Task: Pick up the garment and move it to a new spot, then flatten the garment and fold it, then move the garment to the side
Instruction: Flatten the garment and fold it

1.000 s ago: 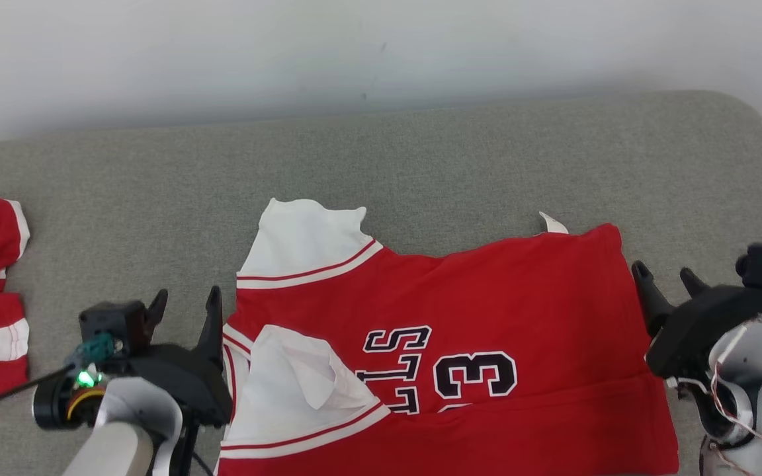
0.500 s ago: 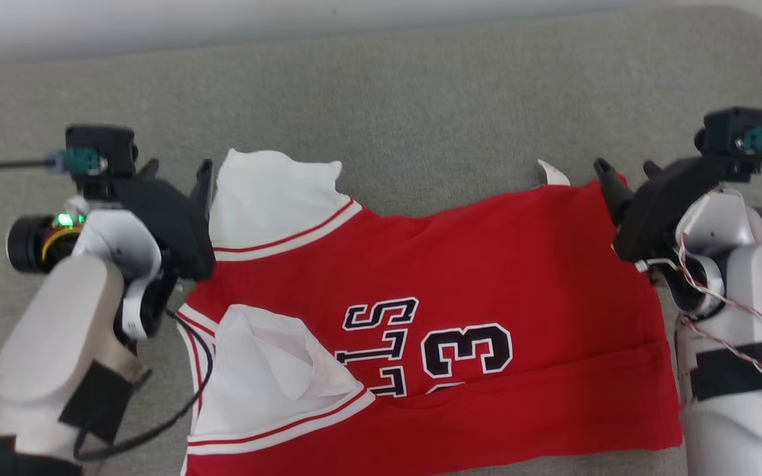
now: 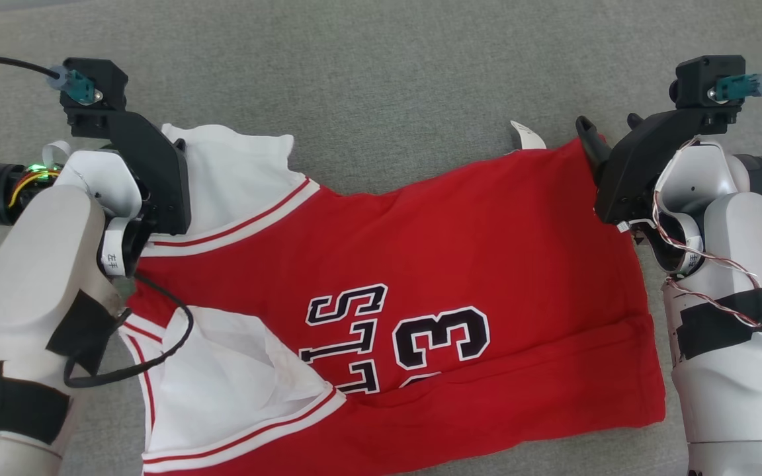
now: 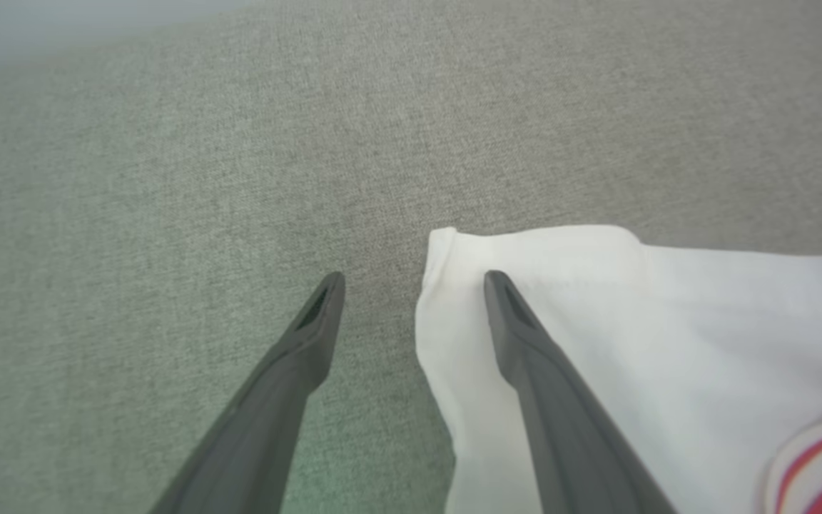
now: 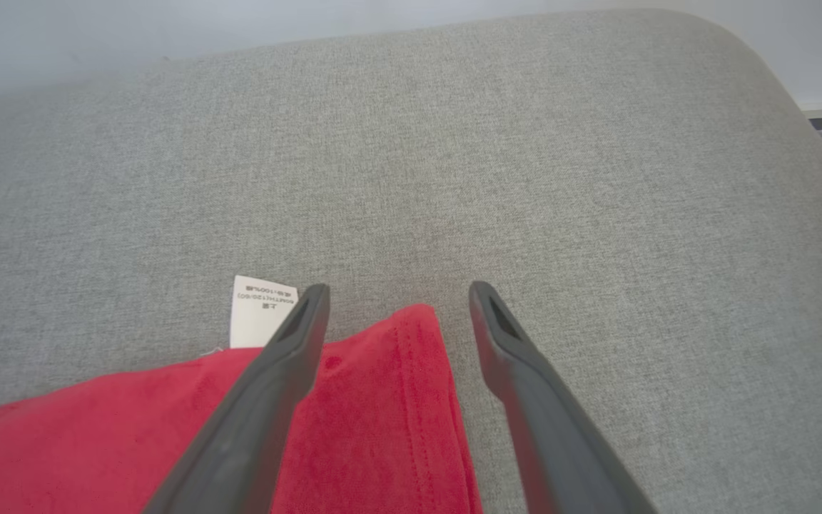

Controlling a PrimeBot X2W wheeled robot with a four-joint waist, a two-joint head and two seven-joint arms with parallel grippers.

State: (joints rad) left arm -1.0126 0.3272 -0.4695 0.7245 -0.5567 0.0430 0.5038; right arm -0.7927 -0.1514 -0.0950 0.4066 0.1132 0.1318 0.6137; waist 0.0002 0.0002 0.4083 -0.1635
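Grey cushion (image 3: 381, 66) is bearing the garment (image 3: 454, 251); left gripper (image 4: 414, 278) and right gripper (image 5: 398, 289) are straddling its corners toward the far edge, fingers spread (gripping nothing).

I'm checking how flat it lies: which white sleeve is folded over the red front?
The near sleeve, crumpled beside the lettering; the far sleeve lies spread at the left gripper.
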